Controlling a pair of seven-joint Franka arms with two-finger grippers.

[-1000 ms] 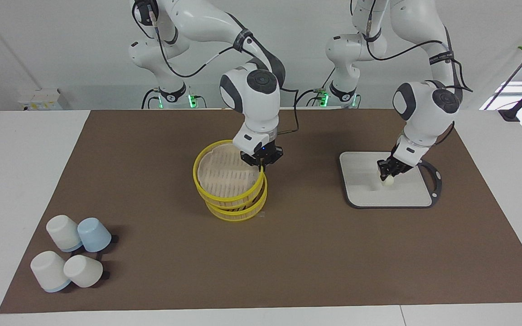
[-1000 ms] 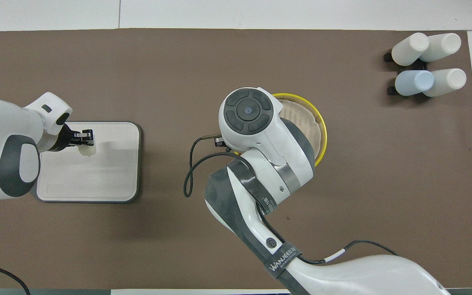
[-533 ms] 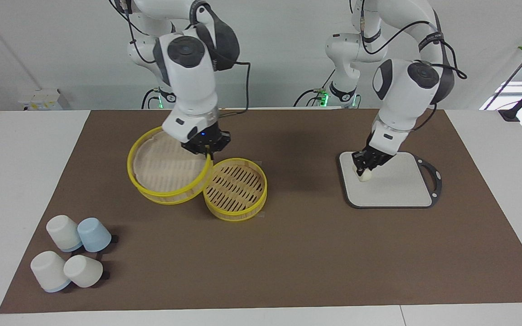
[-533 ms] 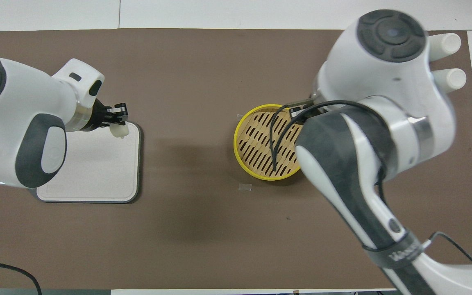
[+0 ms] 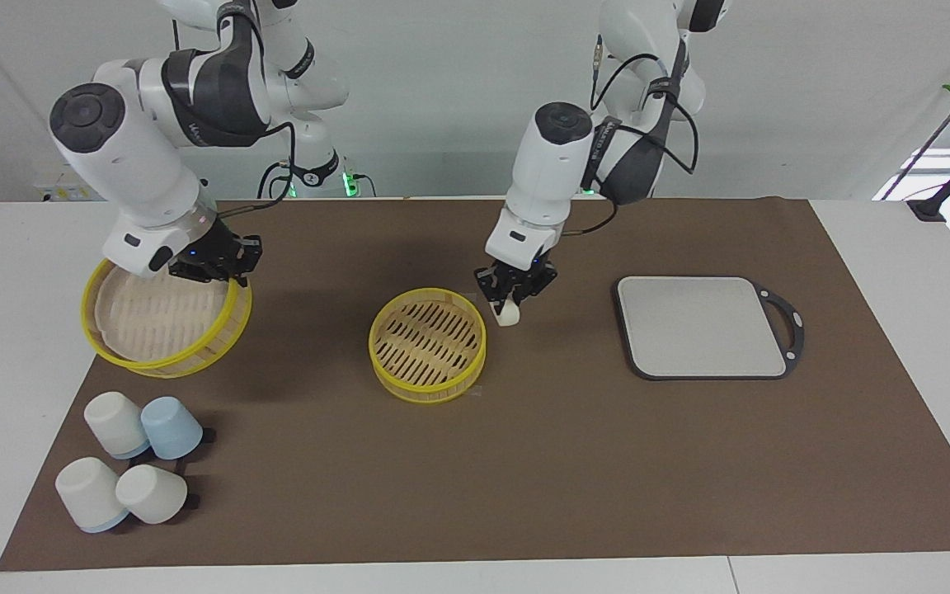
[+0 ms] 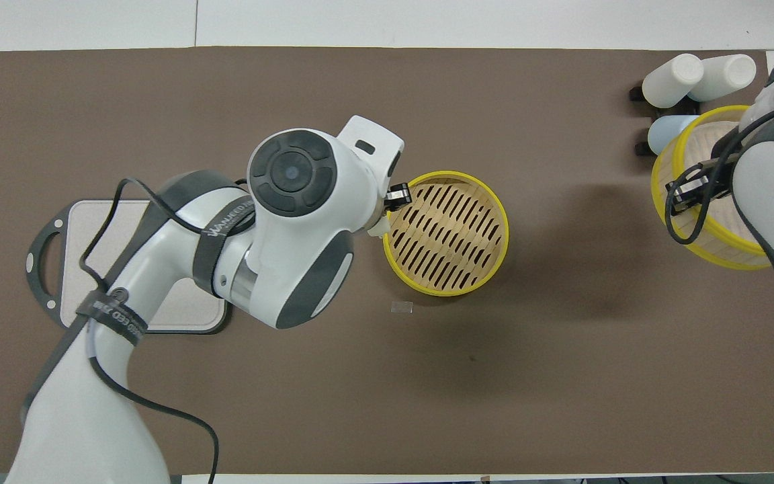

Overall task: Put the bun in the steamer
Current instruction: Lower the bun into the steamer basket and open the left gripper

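The steamer [image 5: 425,340] [image 6: 446,232], a yellow-walled basket with a dark-slotted tan floor, sits empty at mid-table. My left gripper [image 5: 511,302] [image 6: 395,199] is shut on the bun [image 5: 509,315] [image 6: 378,228], a small cream-white lump. It hangs in the air just outside the steamer's rim, on the side toward the left arm's end. My right gripper [image 5: 226,271] [image 6: 686,190] is shut on the rim of the yellow-rimmed lid [image 5: 157,318] [image 6: 703,151]. The lid hangs tilted over the mat's edge at the right arm's end.
A white cutting board [image 5: 702,326] [image 6: 91,222] with a dark rim lies at the left arm's end, partly under the left arm in the overhead view. Several overturned cups [image 5: 133,458] [image 6: 696,77] cluster at the right arm's end, farther from the robots than the lid.
The left gripper carried the bun from over the cutting board to beside the steamer's rim. The right gripper carried the lid away from the steamer toward the right arm's end.
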